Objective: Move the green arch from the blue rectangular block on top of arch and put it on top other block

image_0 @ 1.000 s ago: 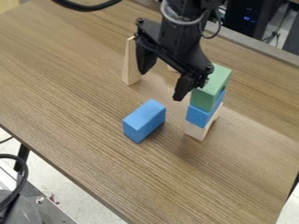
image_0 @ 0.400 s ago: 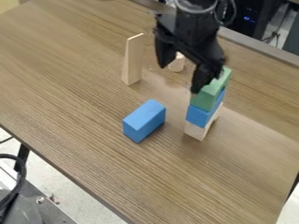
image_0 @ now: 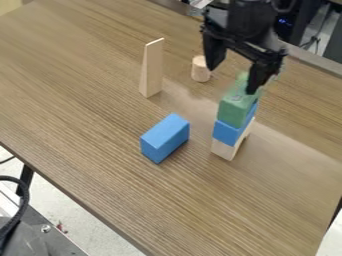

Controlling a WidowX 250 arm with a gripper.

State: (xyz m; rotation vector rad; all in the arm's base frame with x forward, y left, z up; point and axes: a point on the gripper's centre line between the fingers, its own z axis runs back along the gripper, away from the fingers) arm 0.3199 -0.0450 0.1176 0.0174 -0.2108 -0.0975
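"Where should it land?"

"On the lone blue block (image_0: 165,137), at eight o'clock from the green block (image_0: 234,106). I'd lower it level and release once it's seated."

"And my gripper (image_0: 232,81)?"

"Open, gripping nothing, near the green block's twelve o'clock end. I'd centre over it, match its long sides, then pinch only that."

"Why only that?"

"It sits on the lower blue block (image_0: 228,133), atop the wooden arch (image_0: 224,150); grip low and both could topple."
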